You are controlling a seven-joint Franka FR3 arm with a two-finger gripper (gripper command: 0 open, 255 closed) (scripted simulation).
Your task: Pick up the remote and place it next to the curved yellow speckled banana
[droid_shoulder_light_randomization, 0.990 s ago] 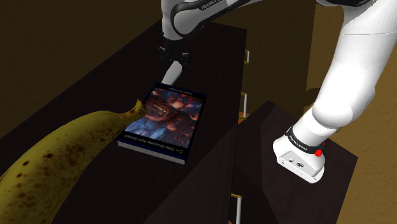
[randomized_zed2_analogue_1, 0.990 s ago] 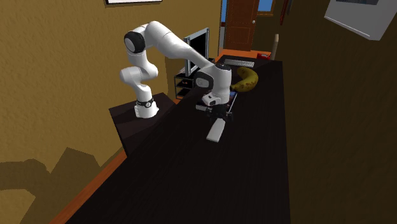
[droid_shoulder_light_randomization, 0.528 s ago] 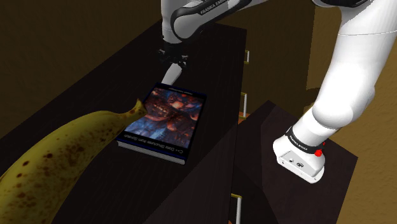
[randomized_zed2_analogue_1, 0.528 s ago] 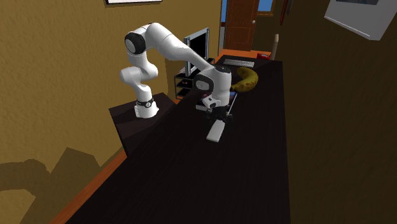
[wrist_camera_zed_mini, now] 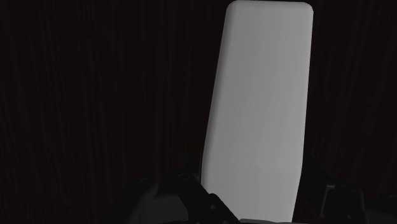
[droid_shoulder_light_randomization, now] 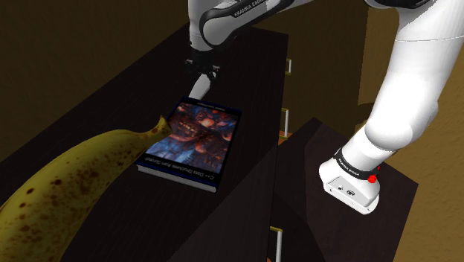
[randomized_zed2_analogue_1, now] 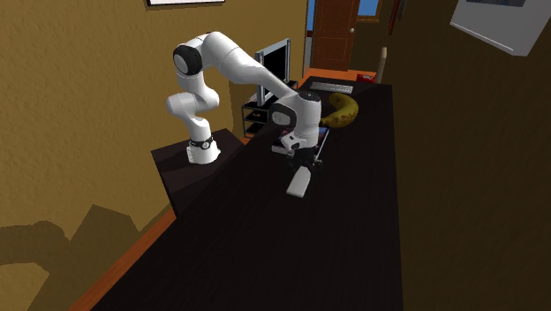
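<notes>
The remote (wrist_camera_zed_mini: 261,108) is a plain pale grey slab lying flat on the dark table (droid_shoulder_light_randomization: 104,97). Its near end sits between my black fingers, which clasp its long sides. My gripper (droid_shoulder_light_randomization: 201,73) reaches straight down onto the remote (droid_shoulder_light_randomization: 199,86), just beyond the book's far edge. In the second exterior view the gripper (randomized_zed2_analogue_1: 305,164) stands on the end of the remote (randomized_zed2_analogue_1: 298,184) nearest the banana. The curved yellow banana (droid_shoulder_light_randomization: 74,179), speckled brown, lies large in the shoulder view's lower left, and this banana (randomized_zed2_analogue_1: 340,110) is at the table's far end.
A dark-covered book (droid_shoulder_light_randomization: 192,140) lies between the remote and the banana, with the banana's tip at its corner. The arm's stand (droid_shoulder_light_randomization: 334,149) is at the shoulder view's lower right. A monitor (randomized_zed2_analogue_1: 275,60) and a wooden door (randomized_zed2_analogue_1: 334,35) stand beyond the table.
The gripper has come down a little onto the remote, and its fingers have closed against the remote's sides. The remote, book and banana have not moved.
</notes>
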